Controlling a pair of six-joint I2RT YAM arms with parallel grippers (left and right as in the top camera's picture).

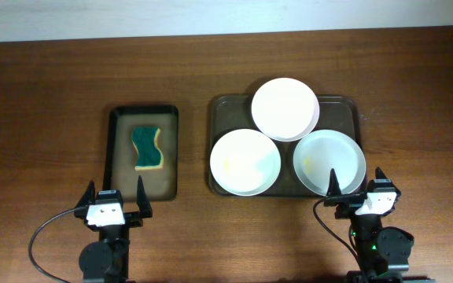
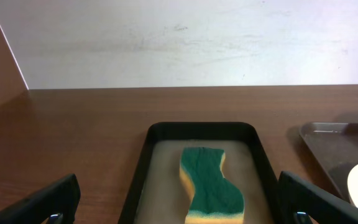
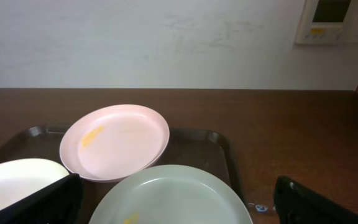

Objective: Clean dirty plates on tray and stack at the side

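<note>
Three round white plates lie on the dark brown-grey tray (image 1: 228,105): one at the back (image 1: 285,108), one at the front left (image 1: 244,160) and one at the front right (image 1: 329,163). The front plates carry faint yellowish smears. In the right wrist view the back plate (image 3: 114,142) has a yellow smear, the front right plate (image 3: 173,196) lies just ahead of the jaws, and the front left plate (image 3: 11,180) shows at the left. My right gripper (image 1: 357,181) is open and empty at the tray's front right edge. My left gripper (image 1: 115,192) is open and empty at the black tray's front edge.
A smaller black tray (image 1: 116,126) at the left holds a green and yellow sponge (image 1: 147,148), also seen in the left wrist view (image 2: 211,185). Brown wooden table (image 1: 46,118) surrounds both trays. A white wall stands at the back.
</note>
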